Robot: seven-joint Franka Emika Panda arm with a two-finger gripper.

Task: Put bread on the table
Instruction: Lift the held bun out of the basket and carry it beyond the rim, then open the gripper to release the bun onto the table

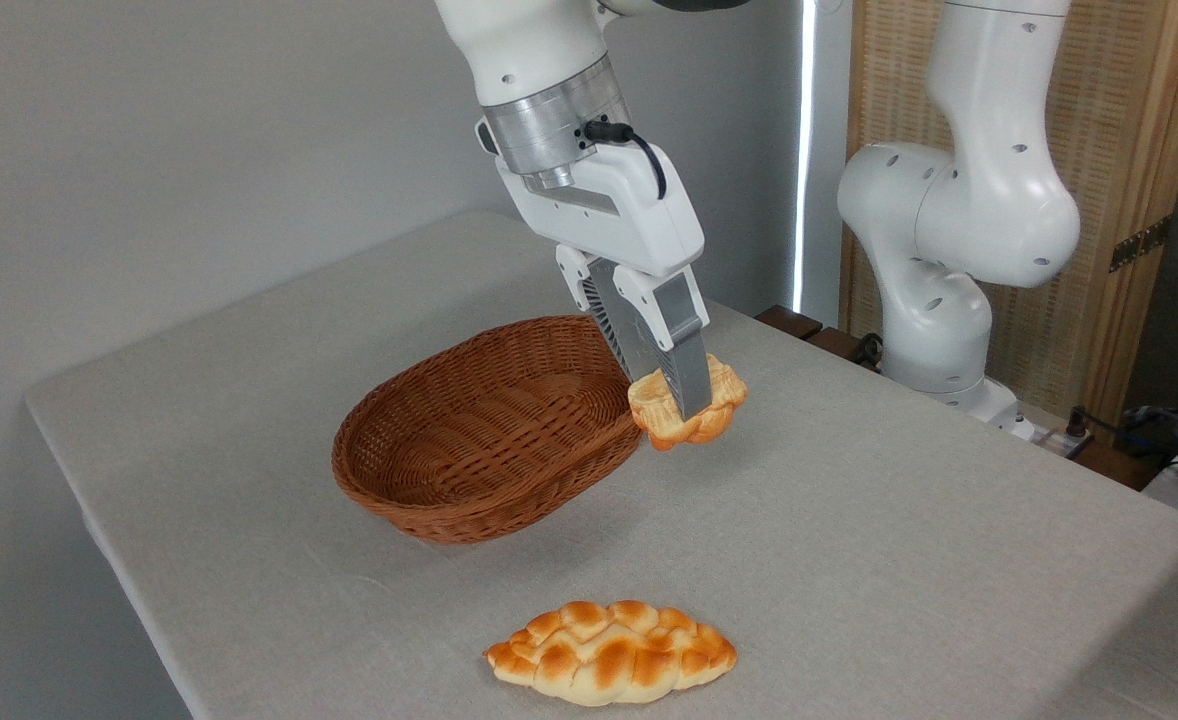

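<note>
Bread [714, 415] sat clamped between the gripper [671, 398] fingers, tilted, held above the table [849, 520] just right of the basket [479, 430]. Near finger hid the bun's middle; 2nd finger mostly visible.

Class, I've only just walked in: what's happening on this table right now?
The robot arm's gripper is shut on a small round bun, holding it in the air just right of the wicker basket, which looks empty. The bun isn't on the grey table yet. A longer braided loaf already lies on the cloth near the front edge.
</note>
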